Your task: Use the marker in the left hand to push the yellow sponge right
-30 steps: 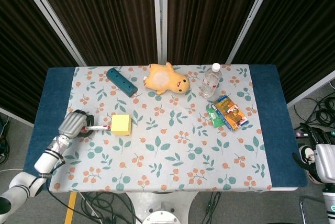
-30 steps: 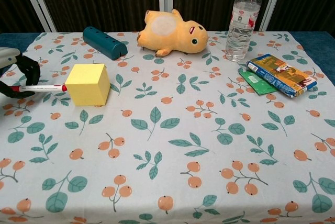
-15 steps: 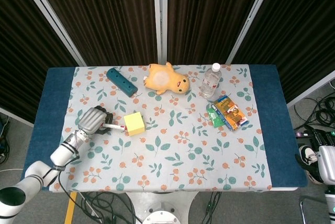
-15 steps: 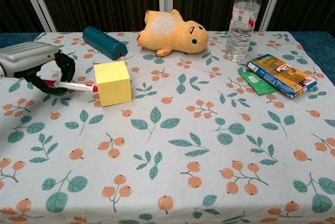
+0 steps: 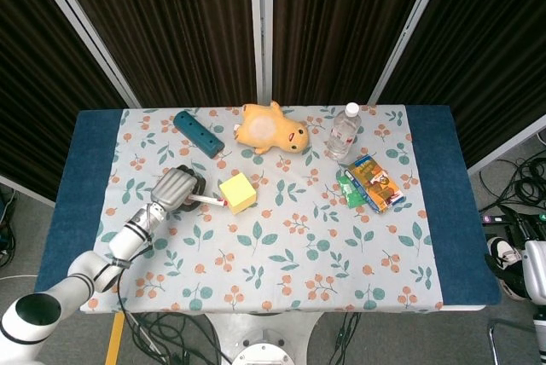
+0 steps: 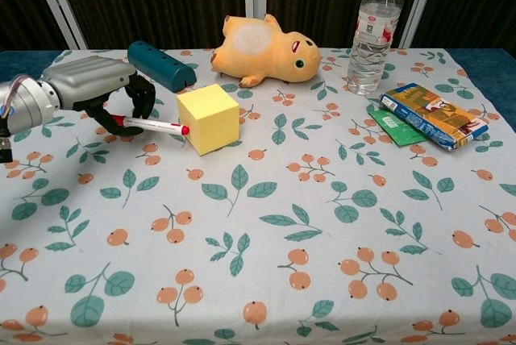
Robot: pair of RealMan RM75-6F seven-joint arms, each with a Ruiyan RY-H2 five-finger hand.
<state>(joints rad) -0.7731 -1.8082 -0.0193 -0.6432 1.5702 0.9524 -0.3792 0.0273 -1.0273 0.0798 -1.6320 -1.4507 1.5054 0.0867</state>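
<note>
The yellow sponge (image 5: 238,193) (image 6: 209,118), a cube-shaped block, sits on the floral cloth left of the table's middle, turned slightly. My left hand (image 5: 177,188) (image 6: 101,95) is just left of it and grips a white marker (image 5: 206,200) (image 6: 153,126) with a red tip. The marker points right, and its tip touches the sponge's left face. My right hand shows at the head view's right edge, off the table; its black fingers are in sight.
A dark teal bar (image 5: 198,133) (image 6: 161,65) lies behind the left hand. An orange plush toy (image 5: 271,129) (image 6: 268,51) and a water bottle (image 5: 343,134) (image 6: 372,26) stand at the back. Snack packets (image 5: 372,183) (image 6: 431,115) lie at the right.
My left hand has moved right across the cloth with the marker. The sponge slid right ahead of the tip and rotated a little.
</note>
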